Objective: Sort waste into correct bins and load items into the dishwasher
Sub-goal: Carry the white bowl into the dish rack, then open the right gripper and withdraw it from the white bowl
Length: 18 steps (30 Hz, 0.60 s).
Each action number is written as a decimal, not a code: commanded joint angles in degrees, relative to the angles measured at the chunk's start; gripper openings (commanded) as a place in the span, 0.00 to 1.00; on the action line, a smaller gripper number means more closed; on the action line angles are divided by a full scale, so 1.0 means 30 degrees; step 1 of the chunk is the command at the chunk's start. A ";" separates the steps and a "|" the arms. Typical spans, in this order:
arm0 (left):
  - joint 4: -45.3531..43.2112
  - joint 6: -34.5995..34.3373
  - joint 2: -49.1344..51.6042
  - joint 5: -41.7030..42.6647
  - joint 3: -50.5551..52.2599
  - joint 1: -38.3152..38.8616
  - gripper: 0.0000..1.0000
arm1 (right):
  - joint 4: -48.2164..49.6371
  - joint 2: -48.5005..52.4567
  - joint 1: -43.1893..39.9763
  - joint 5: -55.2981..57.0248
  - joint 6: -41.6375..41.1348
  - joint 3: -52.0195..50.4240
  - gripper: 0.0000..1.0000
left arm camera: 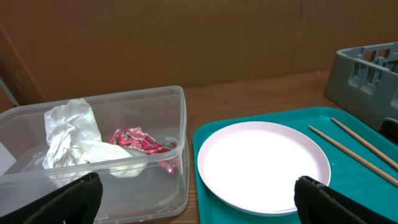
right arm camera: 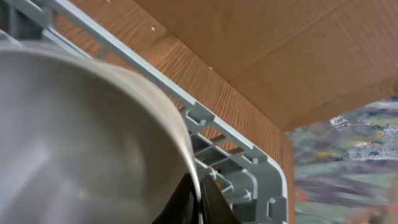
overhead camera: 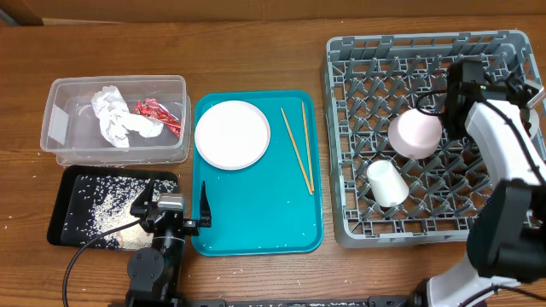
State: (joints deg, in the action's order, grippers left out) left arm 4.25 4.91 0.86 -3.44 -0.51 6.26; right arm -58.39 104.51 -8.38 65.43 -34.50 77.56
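My right gripper [overhead camera: 444, 107] is shut on the rim of a whitish bowl [overhead camera: 415, 133] and holds it upside down and tilted over the grey dish rack [overhead camera: 350, 68]. In the right wrist view the fingers [right arm camera: 199, 202] pinch the bowl's rim [right arm camera: 74, 137]. A white cup [overhead camera: 386, 182] lies in the rack. Two bowls show. The white plate [overhead camera: 232, 134] and the chopsticks [overhead camera: 299, 149] lie on the teal tray [overhead camera: 256, 222]. My left gripper [overhead camera: 174, 210] is open and empty at the tray's near left edge, facing the plate [left arm camera: 261, 165].
The clear tub [overhead camera: 115, 153] holds the crumpled napkin [overhead camera: 115, 115] and the red wrapper [overhead camera: 156, 111]; both also show in the left wrist view, the napkin [left arm camera: 71, 134] and the wrapper [left arm camera: 140, 140]. The black tray [overhead camera: 72, 217] holds scattered rice grains. A few grains lie on the table.
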 commanded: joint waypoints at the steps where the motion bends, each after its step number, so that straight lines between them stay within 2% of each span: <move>1: -0.0066 0.0372 -0.0204 0.0102 0.0080 -0.0117 1.00 | 0.0291 0.0357 -0.0160 -0.0015 0.0663 -0.0015 0.04; 3: -0.0066 0.0372 -0.0204 0.0102 0.0080 -0.0117 1.00 | 0.0226 0.0350 0.0248 -0.1173 0.0670 -0.0015 0.04; 14: -0.0066 0.0372 -0.0204 0.0102 0.0080 -0.0117 1.00 | -0.0707 0.0350 0.2907 -0.1173 0.0663 -0.0007 0.04; 18: -0.0066 0.0372 -0.0204 0.0102 0.0080 -0.0117 1.00 | -0.0794 0.0313 0.3293 0.3497 0.0663 0.0197 0.04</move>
State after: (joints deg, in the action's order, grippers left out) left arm 4.25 4.93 0.86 -3.44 -0.51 6.26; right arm -60.90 104.86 0.84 68.64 -33.39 77.67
